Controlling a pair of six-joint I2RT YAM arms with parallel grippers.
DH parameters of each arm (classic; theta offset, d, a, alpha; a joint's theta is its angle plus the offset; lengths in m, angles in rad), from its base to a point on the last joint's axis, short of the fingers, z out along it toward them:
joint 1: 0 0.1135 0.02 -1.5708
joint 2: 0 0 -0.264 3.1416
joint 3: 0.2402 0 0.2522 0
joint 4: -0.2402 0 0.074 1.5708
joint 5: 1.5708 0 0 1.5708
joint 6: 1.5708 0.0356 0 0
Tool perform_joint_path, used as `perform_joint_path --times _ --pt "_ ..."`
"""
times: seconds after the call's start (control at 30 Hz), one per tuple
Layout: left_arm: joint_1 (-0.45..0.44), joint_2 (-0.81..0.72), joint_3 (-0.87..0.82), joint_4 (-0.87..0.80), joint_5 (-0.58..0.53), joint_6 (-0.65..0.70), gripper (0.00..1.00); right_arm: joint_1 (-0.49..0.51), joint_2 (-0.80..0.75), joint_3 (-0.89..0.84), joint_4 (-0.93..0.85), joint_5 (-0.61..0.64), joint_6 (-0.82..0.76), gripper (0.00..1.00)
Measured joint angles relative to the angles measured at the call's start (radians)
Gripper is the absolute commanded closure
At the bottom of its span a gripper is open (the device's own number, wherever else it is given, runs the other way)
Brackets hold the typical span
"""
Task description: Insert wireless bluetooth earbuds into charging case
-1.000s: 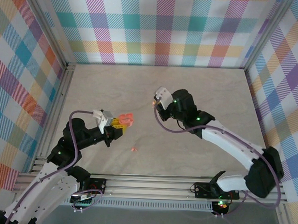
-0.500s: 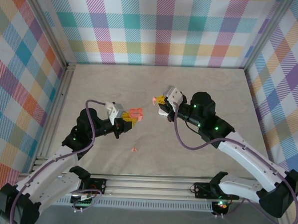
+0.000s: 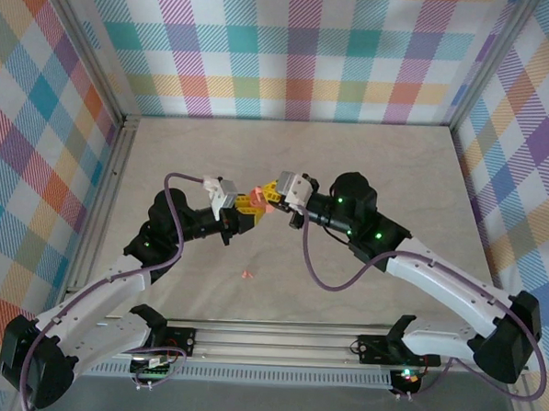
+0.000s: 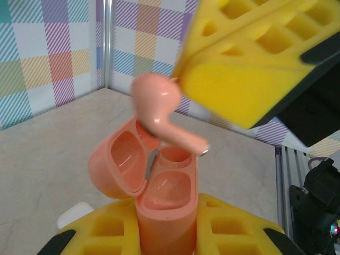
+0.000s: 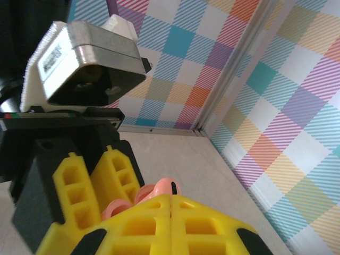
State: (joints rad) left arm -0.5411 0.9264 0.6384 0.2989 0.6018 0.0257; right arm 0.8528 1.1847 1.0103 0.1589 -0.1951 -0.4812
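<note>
My left gripper (image 3: 248, 204) is shut on an open salmon-pink charging case (image 4: 166, 212), held upright with its lid (image 4: 118, 164) swung left and both wells bare. My right gripper (image 3: 272, 193) meets it over the middle of the table, shut on a salmon-pink earbud (image 4: 158, 108). The earbud hangs just above the case's far well, stem pointing right and down, apart from the rim. In the right wrist view the earbud (image 5: 168, 187) peeks over my closed yellow fingers (image 5: 133, 226), next to the case (image 5: 118, 209). A second pink earbud (image 3: 246, 274) lies loose on the table.
Plaid walls and an aluminium frame (image 3: 110, 183) box in the beige tabletop (image 3: 378, 165). The two arms cross the near half of the table, and their cables (image 3: 313, 258) loop below the wrists.
Both arms have swung inward until the grippers meet at the centre. The earbud now sits right over the open case instead of well to its right.
</note>
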Motion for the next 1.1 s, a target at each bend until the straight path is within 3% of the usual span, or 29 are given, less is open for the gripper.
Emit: perform_joint_path --times 1.1 --pt "-0.011 -0.041 0.000 0.021 -0.122 -0.116 1.00 0.039 0.096 -0.018 0.200 0.060 -0.134 0.98"
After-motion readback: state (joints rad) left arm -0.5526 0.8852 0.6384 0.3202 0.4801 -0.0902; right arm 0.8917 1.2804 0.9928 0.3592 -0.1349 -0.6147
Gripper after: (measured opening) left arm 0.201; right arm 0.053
